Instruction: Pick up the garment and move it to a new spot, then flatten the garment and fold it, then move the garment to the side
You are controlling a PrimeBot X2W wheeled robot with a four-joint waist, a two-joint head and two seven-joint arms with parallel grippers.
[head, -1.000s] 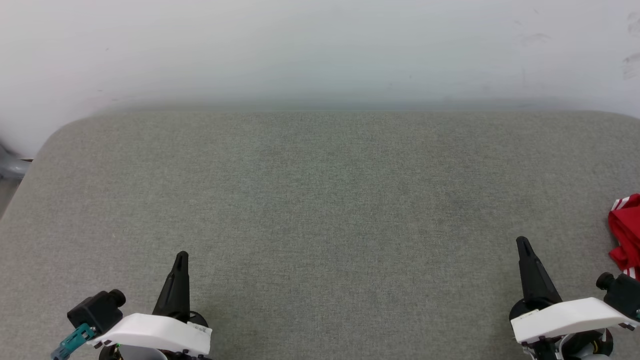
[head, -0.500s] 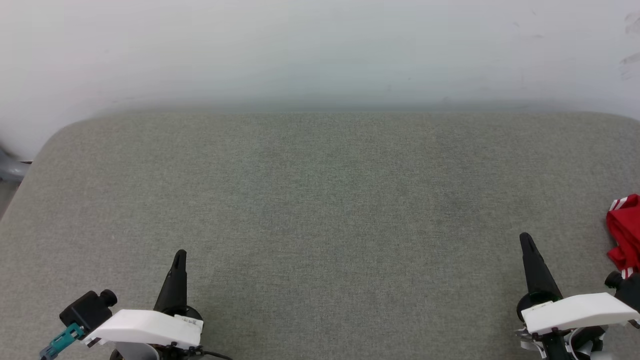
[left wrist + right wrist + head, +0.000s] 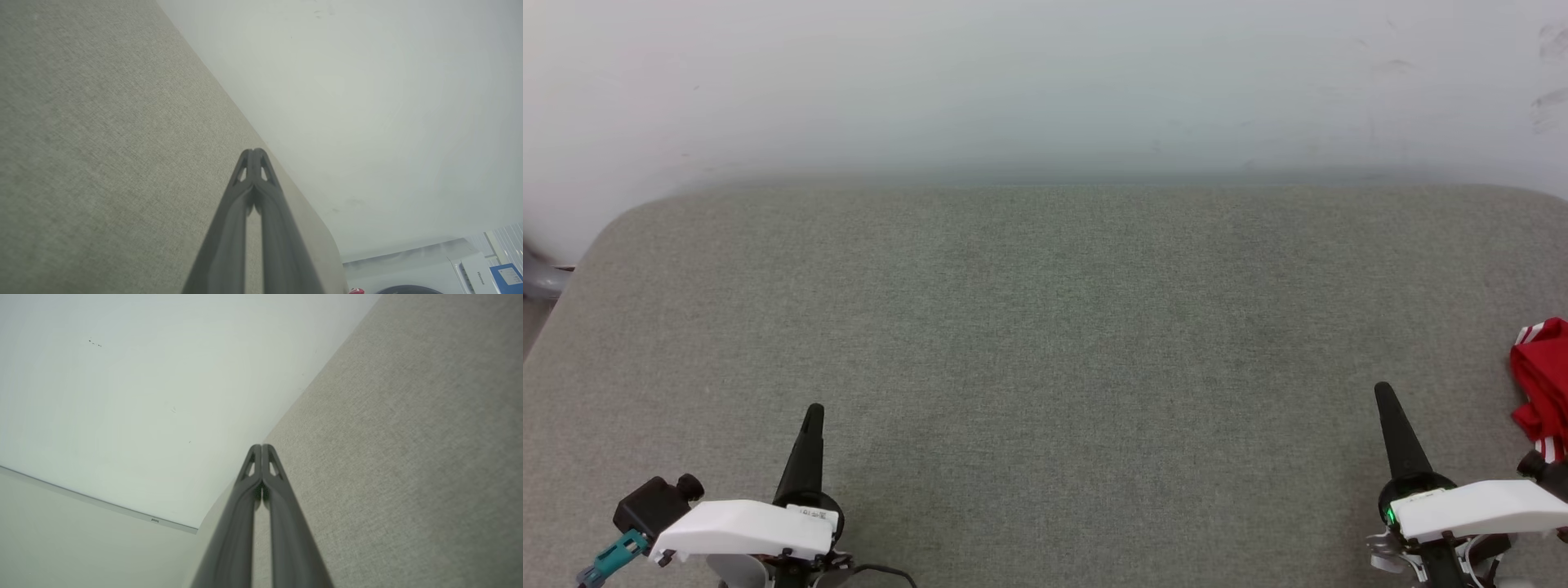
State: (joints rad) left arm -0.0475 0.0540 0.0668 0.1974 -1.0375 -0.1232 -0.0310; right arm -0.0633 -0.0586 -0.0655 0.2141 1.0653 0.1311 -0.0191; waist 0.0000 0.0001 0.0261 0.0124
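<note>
The garment (image 3: 1541,384) is a bunched red heap with white-striped trim, lying at the far right edge of the head view, mostly cut off by the frame. My right gripper (image 3: 1383,390) points up that view at the lower right, a little to the left of the garment and apart from it. In the right wrist view its tips (image 3: 261,447) meet with nothing between them. My left gripper (image 3: 814,410) stands at the lower left, far from the garment. The left wrist view shows its tips (image 3: 253,151) touching and empty too.
Both arms hover over a wide grey fabric surface (image 3: 1045,327) that runs back to a white wall (image 3: 1045,82). Its rounded far-left corner (image 3: 613,224) drops off beside a grey object. A white appliance (image 3: 412,277) shows past the surface's far end in the left wrist view.
Both arms have shifted slightly apart in the head view, the left drifting left. The garment lies as before.
</note>
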